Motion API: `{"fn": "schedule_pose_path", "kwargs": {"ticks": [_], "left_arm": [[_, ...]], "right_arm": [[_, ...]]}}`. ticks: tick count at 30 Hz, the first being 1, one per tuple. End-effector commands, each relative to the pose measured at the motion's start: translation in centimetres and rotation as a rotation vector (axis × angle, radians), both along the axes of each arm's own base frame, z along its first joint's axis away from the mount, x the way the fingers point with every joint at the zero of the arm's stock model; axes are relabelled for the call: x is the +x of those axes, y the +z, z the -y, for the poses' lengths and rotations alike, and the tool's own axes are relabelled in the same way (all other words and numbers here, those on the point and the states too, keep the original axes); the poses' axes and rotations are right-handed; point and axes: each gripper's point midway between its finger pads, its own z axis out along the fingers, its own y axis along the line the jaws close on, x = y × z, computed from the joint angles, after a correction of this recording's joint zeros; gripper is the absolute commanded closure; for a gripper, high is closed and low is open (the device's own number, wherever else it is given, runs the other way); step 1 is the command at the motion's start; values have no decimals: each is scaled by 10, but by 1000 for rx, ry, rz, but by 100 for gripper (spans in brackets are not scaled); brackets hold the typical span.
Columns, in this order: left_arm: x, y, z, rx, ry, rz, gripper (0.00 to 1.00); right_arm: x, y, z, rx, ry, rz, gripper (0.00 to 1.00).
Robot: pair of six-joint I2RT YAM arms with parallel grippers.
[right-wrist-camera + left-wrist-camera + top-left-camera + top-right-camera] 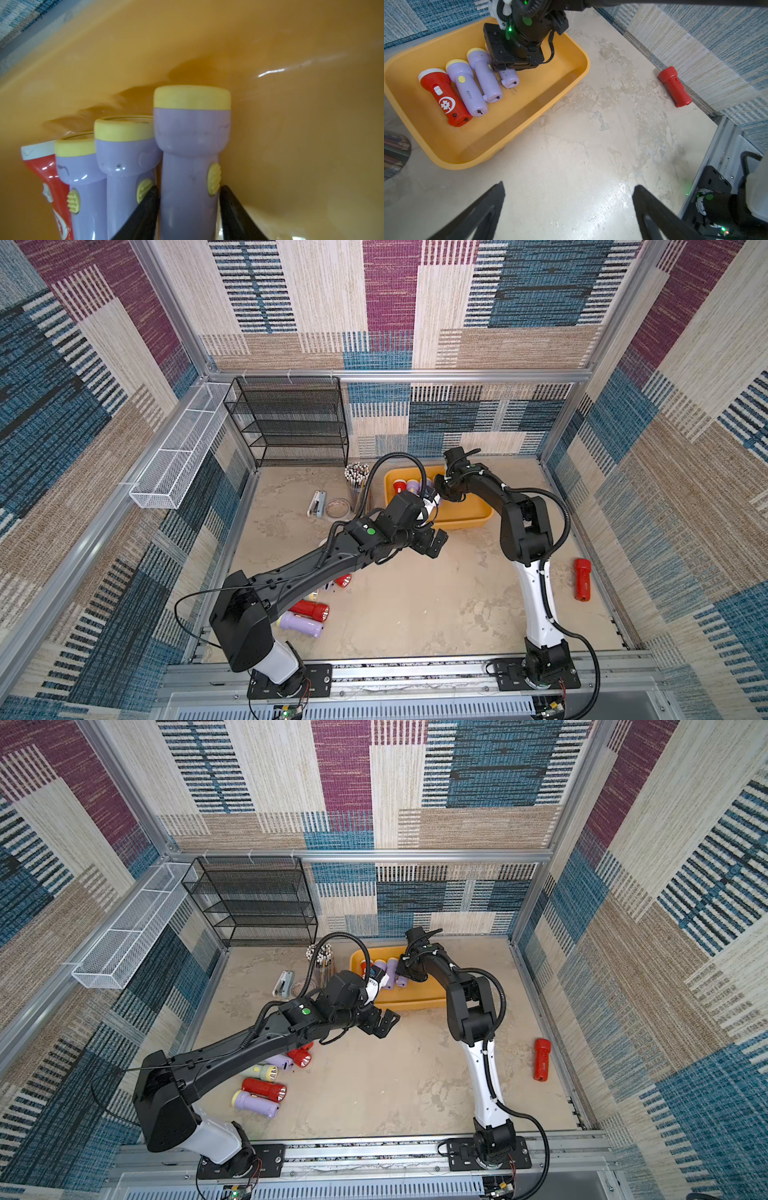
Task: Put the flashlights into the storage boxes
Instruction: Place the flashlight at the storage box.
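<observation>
Loose torches [264, 1090] on desk [395, 1085] by left arm. Left tool spread wide, empty, above desk beside tray [577, 68]. Tray holds four torches [463, 87] in row. Right tool [189, 186] down in tray, jaws flanking end lavender torch [191, 135]; gripping or released, cannot tell. Lone red torch [582, 578] on desk, well right of it.

Bright even light, glare on the tray [272, 71], close flashlights [191, 145] blurred.

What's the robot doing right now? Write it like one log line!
right claw: around lavender flashlight in tray, grip unclear | left claw: open, empty | tray: four flashlights | table: red flashlight, others
</observation>
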Motion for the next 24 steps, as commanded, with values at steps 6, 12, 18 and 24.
{"fn": "schedule_pose_path", "kwargs": {"ticks": [6,12,18,24], "left_arm": [[-3,-4,-2,-7,-16,-31,1],[-11,-9,2,-24,-51,-61,1],[-26,-6,20,-86,-117,-69,1],[-48,-16,62,-87,-242,-96,1]], "right_arm": [[-5,63,3,-11,29,126,31],[-36,106,40,-152,-34,173,26],[-104,113,122,-296,-183,121,18],[-190,106,223,-366,-450,51,1]]}}
